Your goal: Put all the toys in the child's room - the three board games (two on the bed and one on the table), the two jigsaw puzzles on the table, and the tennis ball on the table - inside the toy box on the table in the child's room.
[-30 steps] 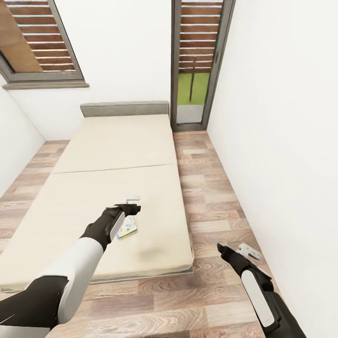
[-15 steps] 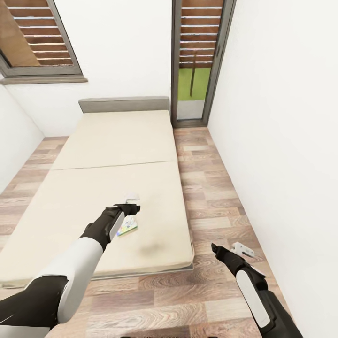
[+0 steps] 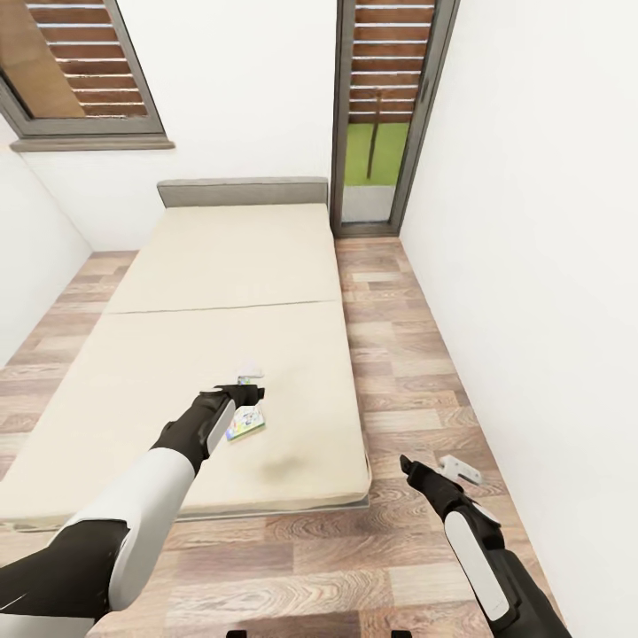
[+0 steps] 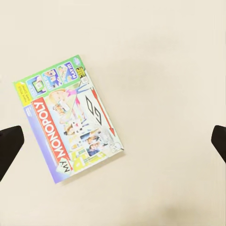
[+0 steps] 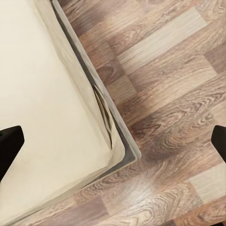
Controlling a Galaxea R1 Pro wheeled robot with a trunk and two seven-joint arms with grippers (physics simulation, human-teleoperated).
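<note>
The left hand [image 3: 241, 386] hangs over the near part of the bed [image 3: 177, 266], its two black fingers spread wide apart, with nothing between them; in the left wrist view the fingertips [image 4: 10, 143] sit at opposite edges of the picture with the bedding and the game between them. The board game [image 4: 70, 117], a flat box with "MY MONOPOLY" printed on a red band, lies flat on the cream mattress, turned at an angle to the bed's edges, and the hand is above it, apart from it. From the head view the board game lies just beside and to the near right of the left hand, toward the near right part of the bed. The right hand [image 3: 434, 470] is held low over the wooden floor [image 3: 408, 354] to the right of the bed, near the bed's near right corner, its fingers likewise apart and empty. A grey headboard [image 3: 241, 191] closes the far end of the bed, a window with slatted shutters [image 3: 80, 62] is on the far left, and a tall glazed door [image 3: 381, 133] stands at the far right
</note>
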